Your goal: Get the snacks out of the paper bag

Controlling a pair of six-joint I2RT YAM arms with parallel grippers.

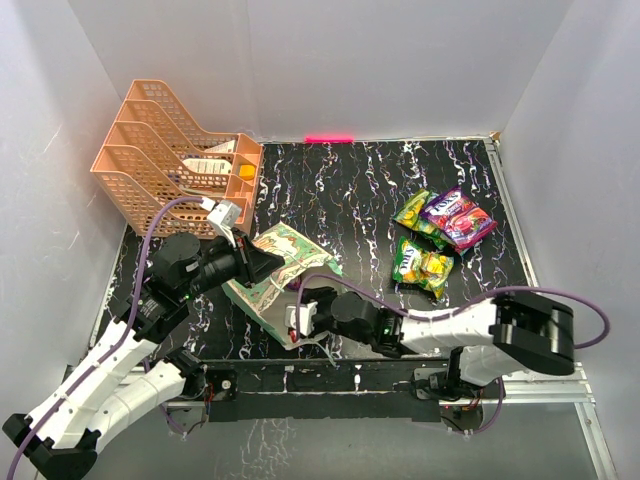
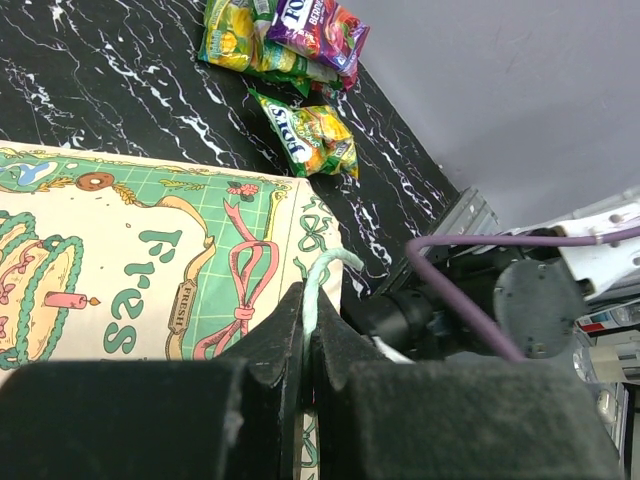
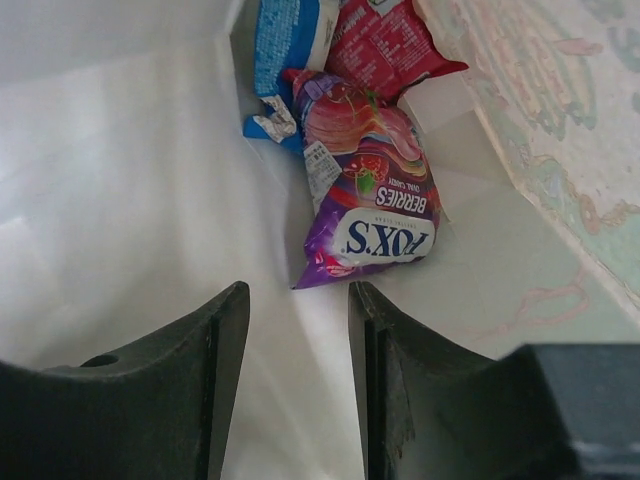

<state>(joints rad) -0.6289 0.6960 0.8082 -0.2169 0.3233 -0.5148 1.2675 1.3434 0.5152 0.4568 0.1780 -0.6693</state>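
The paper bag (image 1: 283, 262) lies on its side on the black marbled table, its "Fresh" face up (image 2: 150, 270). My left gripper (image 1: 270, 266) is shut on the bag's mint string handle (image 2: 318, 275) at the rim by the mouth. My right gripper (image 1: 293, 318) is open and reaches into the bag's mouth. In the right wrist view the open fingers (image 3: 298, 300) sit just short of a purple Fox's packet (image 3: 372, 200) inside the bag. A blue packet (image 3: 290, 45) and a pink-red packet (image 3: 385, 45) lie deeper in. Three snacks lie on the table to the right: green (image 1: 413, 214), purple (image 1: 458, 218), green-yellow (image 1: 422, 264).
A peach mesh tray rack (image 1: 165, 150) holding white cards stands at the back left, close behind my left arm. White walls enclose the table on three sides. The right arm's purple cable (image 2: 450, 300) loops beside the bag's mouth.
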